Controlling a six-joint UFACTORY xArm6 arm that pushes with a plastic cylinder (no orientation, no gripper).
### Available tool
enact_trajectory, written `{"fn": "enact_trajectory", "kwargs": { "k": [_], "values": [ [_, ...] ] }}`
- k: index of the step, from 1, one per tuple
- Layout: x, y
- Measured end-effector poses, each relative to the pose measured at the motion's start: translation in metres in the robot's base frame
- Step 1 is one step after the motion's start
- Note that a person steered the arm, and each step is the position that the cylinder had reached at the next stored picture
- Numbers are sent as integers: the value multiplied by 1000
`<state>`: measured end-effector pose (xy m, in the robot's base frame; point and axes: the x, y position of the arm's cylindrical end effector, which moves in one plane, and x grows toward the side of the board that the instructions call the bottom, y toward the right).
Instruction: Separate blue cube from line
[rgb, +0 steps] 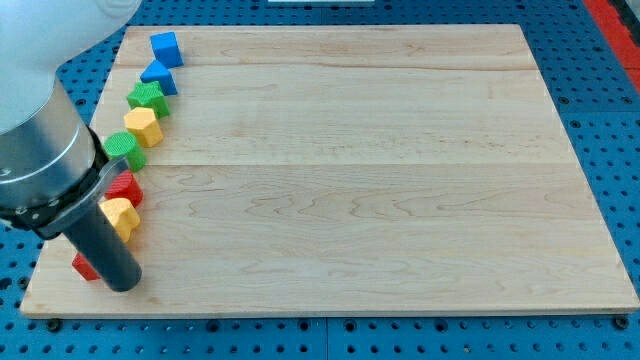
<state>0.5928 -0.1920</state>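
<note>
The blue cube (165, 47) sits at the top of a line of blocks along the wooden board's left edge. Below it come a blue triangular block (158, 73), a green star-like block (148, 98), a yellow hexagonal block (143, 125), a green round block (124, 150), a red block (125, 188), a yellow block (119, 215) and a red block (85, 266) partly hidden by the rod. My tip (122, 284) rests at the view's bottom left, beside the lowest red block and far from the blue cube.
The wooden board (350, 180) lies on a blue perforated table (615, 120). The arm's grey and white body (35, 130) fills the view's left side, above the board's left edge.
</note>
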Motion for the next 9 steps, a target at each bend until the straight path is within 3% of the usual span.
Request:
{"fn": "enact_trajectory", "kwargs": {
  "k": [6,7,9],
  "values": [
    [7,34],
    [26,34],
    [13,44]
  ]
}}
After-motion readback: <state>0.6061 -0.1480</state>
